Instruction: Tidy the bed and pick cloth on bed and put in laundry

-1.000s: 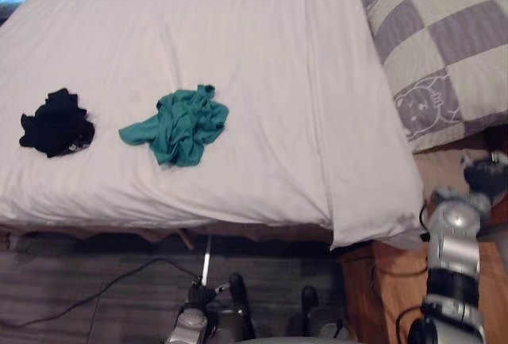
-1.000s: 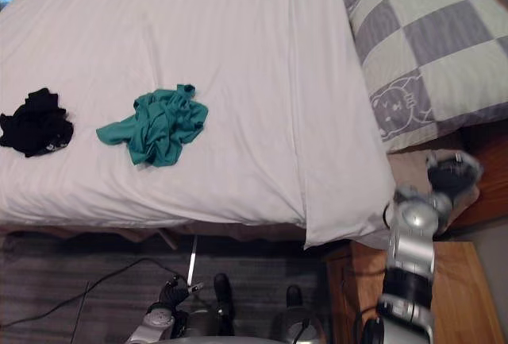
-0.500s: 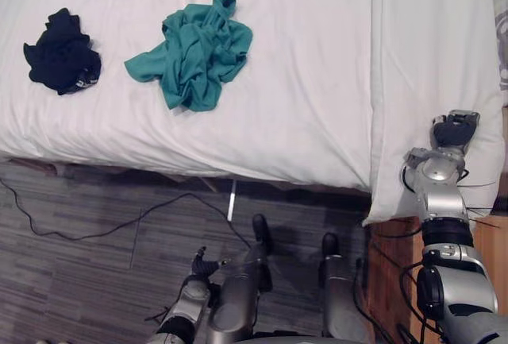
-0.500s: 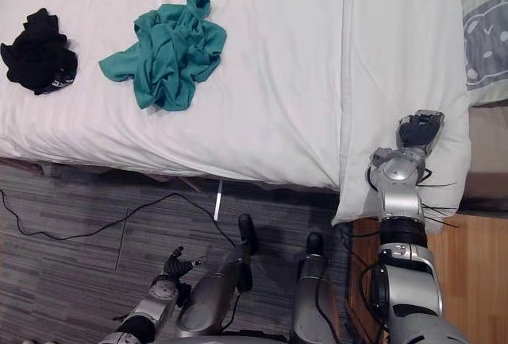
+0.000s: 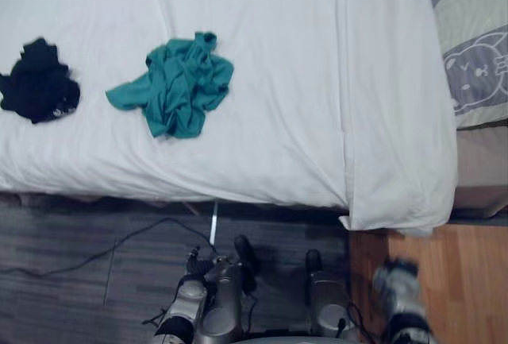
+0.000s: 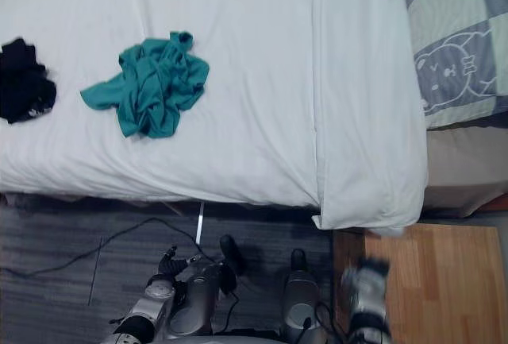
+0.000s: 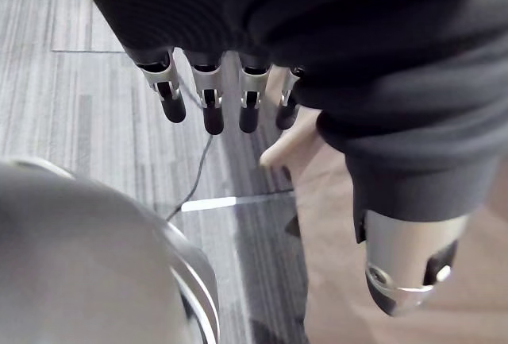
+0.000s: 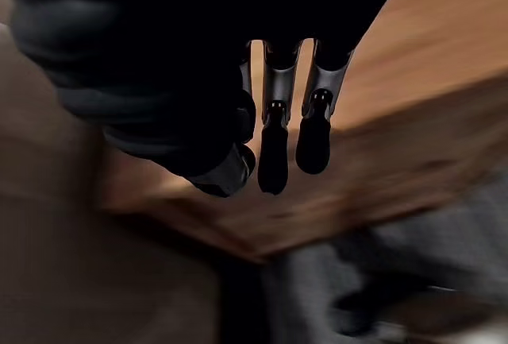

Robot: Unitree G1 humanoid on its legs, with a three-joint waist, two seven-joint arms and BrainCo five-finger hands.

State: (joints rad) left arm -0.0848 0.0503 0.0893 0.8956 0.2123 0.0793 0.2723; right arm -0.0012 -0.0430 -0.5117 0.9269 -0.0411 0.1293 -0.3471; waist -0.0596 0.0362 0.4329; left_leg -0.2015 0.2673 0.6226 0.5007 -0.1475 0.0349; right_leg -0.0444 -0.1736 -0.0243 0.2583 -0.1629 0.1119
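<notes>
Teal cloth (image 5: 178, 86), left eye view: crumpled mid-bed on white sheet (image 5: 317, 82); black cloth (image 5: 36, 90) well to its left, checked quilt (image 5: 476, 50) far right. Grey floor (image 5: 71, 257) below bed edge, wood surface (image 6: 429, 272) at right.
Left wrist view: left hand (image 7: 208, 98) over grey floor, fingers straight, empty.
Right wrist view: right hand (image 8: 274, 145) above wood, fingers loose, holding nothing.

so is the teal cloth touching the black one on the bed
No, the teal cloth lies apart from the black cloth, with bare white bedding between them.
</notes>
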